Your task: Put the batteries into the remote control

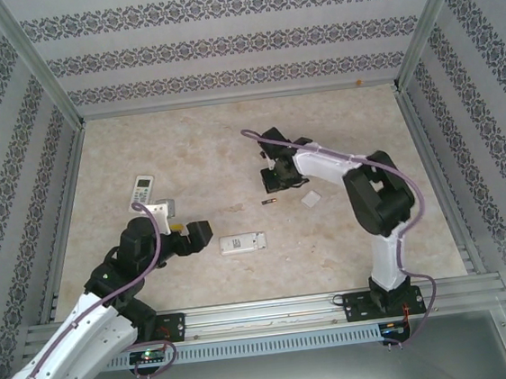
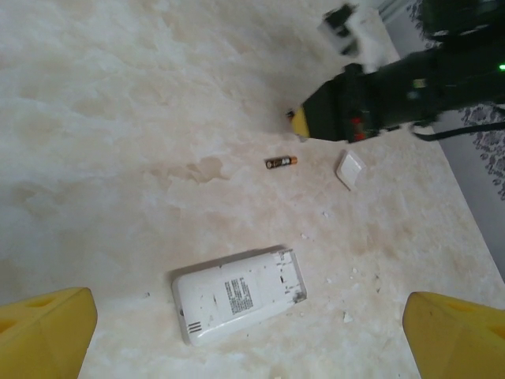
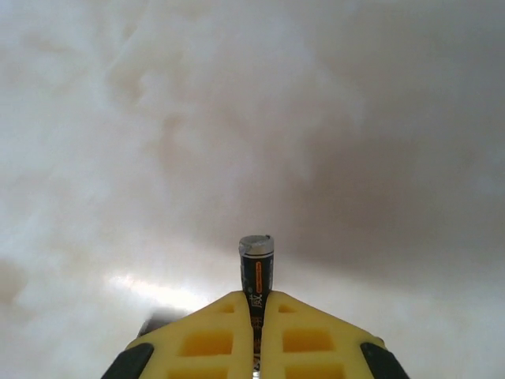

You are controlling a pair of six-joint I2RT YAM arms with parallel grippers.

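Marbled bench (image 1: 186, 151) bearing a white remote control (image 2: 237, 294), label side up. Beside it the left tool (image 2: 248, 335) gapes wide, empty. The right tool (image 3: 256, 309) pinches one battery (image 3: 256, 268), dark with an orange stripe; a second battery (image 2: 281, 162) lies on the bench.

This is a robot test cell in a lab, not a lived-in room. In the overhead view a pale marble-look surface (image 1: 186, 151) is boxed in by bare aluminium posts (image 1: 36, 63) and flat panels (image 1: 220, 44) papered with repeating floral bands, at the left, top and right of the frame. Along the bottom of the frame a left arm (image 1: 78, 330) and a right arm (image 1: 376, 199), both white and black, are bolted to a metal rail (image 1: 265, 308). Purple cables (image 1: 156, 240) loop over them, and a slotted cable duct (image 1: 269, 343) runs just below the rail.
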